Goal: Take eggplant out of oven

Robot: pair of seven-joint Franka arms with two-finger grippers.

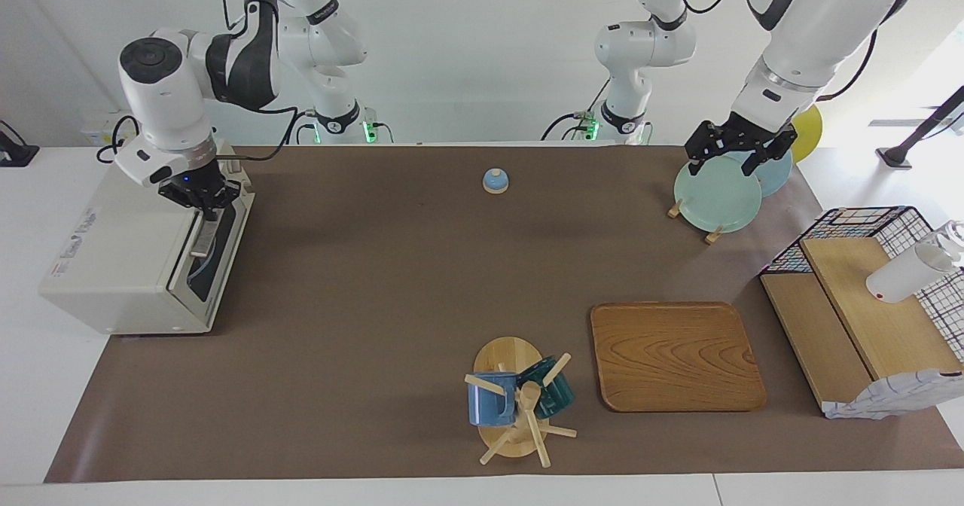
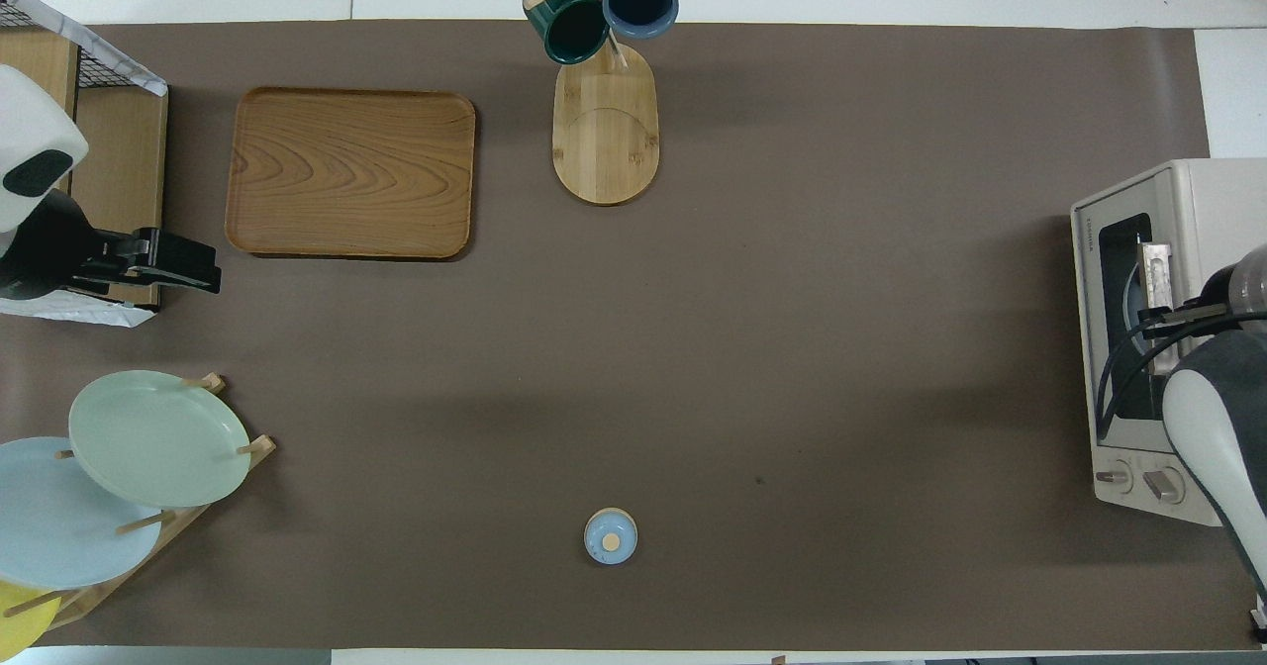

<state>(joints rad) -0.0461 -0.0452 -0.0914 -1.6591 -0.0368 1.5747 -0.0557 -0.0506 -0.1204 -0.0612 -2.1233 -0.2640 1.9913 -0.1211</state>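
Oven (image 1: 128,254) sits at the right arm's end of the tabletop (image 1: 376,288), door shut, eggplant unseen inside. Right tool (image 1: 202,199) is at its door handle, grip state unclear. Left tool (image 1: 738,152) hangs spread open, waiting beside the plate rack (image 1: 715,193).
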